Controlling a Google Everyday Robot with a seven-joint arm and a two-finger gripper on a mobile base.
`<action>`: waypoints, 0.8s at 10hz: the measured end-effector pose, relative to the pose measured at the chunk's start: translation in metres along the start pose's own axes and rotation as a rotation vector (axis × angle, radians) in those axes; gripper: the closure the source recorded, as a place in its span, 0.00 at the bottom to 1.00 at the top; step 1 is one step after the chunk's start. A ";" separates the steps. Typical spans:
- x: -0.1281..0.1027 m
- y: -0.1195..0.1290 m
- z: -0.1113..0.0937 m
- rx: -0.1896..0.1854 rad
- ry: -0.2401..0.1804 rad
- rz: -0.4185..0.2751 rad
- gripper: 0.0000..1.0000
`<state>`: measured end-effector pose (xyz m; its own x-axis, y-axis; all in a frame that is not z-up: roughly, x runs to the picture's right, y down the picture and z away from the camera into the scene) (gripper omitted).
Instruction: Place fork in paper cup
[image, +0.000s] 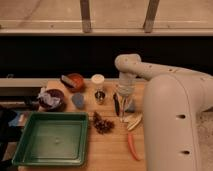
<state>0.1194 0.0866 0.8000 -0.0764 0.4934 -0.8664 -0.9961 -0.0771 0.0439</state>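
Hand is clamped on the fork, which dangles over mid-counter. Carry step, I'd say. Next it needs lining up over the paper cup by the back edge.

A wooden bench lies under the jaws, which hang low over it. Behind the jaws runs a dark wall; above it is a pale lit strip with two grey posts.
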 end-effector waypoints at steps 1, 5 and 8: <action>-0.001 0.008 -0.014 -0.012 -0.040 -0.011 1.00; -0.008 0.036 -0.047 -0.070 -0.285 -0.051 1.00; -0.014 0.048 -0.053 -0.072 -0.332 -0.070 1.00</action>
<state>0.0751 0.0297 0.7876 -0.0306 0.7537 -0.6565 -0.9946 -0.0882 -0.0549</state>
